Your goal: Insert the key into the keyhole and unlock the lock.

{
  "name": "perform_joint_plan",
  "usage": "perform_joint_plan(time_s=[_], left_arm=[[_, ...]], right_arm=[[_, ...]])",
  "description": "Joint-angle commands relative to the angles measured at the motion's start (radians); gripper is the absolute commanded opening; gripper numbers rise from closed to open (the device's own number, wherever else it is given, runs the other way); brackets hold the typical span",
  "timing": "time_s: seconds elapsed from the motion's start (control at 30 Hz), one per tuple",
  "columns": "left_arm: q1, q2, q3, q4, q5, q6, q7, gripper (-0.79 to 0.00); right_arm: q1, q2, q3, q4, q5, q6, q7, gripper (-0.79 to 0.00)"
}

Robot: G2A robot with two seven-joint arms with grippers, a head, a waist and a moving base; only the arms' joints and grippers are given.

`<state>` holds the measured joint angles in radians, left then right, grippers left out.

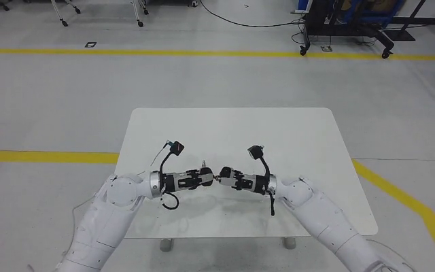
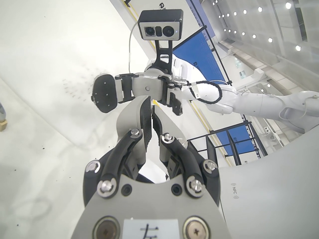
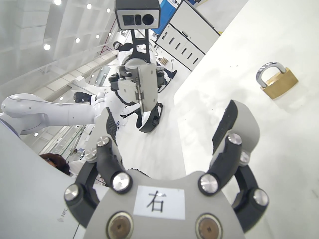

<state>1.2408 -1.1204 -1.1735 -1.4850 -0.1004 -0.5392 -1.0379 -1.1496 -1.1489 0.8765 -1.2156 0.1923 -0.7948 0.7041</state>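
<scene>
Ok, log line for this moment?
left gripper shut, tip just short of right gripper, which is open | padlock on table, shackle closed, apart from both grippers

A brass padlock with a silver shackle lies flat on the white surface near the right claw.

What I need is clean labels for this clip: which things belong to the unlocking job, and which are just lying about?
Job:
- padlock, on the table
- left gripper, shut
- right gripper, open

Lying about:
- white table, the work surface
- black cart on the floor beyond
- cable on the floor
- drawer cabinet
</scene>
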Motion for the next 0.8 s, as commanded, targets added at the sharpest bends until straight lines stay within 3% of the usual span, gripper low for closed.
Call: perform_joint_plan(time_s=[0.0, 0.03, 0.2, 0.5, 0.6, 0.77], left_arm=[[-0.001, 0.001, 0.005, 0.000, 0.008, 0.001, 0.003, -0.785], [-0.001, 0.001, 0.008, 0.000, 0.008, 0.000, 0.004, -0.785], [-0.002, 0.003, 0.019, -0.001, 0.010, 0.002, 0.008, -0.785], [-0.005, 0.008, 0.026, 0.000, 0.010, 0.002, 0.023, -0.785], [-0.006, 0.010, 0.028, -0.002, 0.014, 0.000, 0.027, -0.785], [-0.006, 0.013, 0.034, -0.004, 0.023, -0.004, 0.035, -0.785]], right_arm=[[-0.013, 0.007, 0.013, -0.018, 0.013, 0.008, 0.020, -0.308], [-0.018, 0.009, 0.017, -0.024, 0.016, 0.012, 0.029, -0.397], [-0.030, 0.012, 0.020, -0.045, 0.029, 0.026, 0.052, -0.517], [-0.031, 0.010, 0.019, -0.047, 0.054, 0.020, 0.065, -0.606], [-0.030, 0.009, 0.019, -0.051, 0.060, 0.012, 0.067, -0.785], [-0.033, 0.009, 0.022, -0.057, 0.059, 0.010, 0.071, -0.785]])
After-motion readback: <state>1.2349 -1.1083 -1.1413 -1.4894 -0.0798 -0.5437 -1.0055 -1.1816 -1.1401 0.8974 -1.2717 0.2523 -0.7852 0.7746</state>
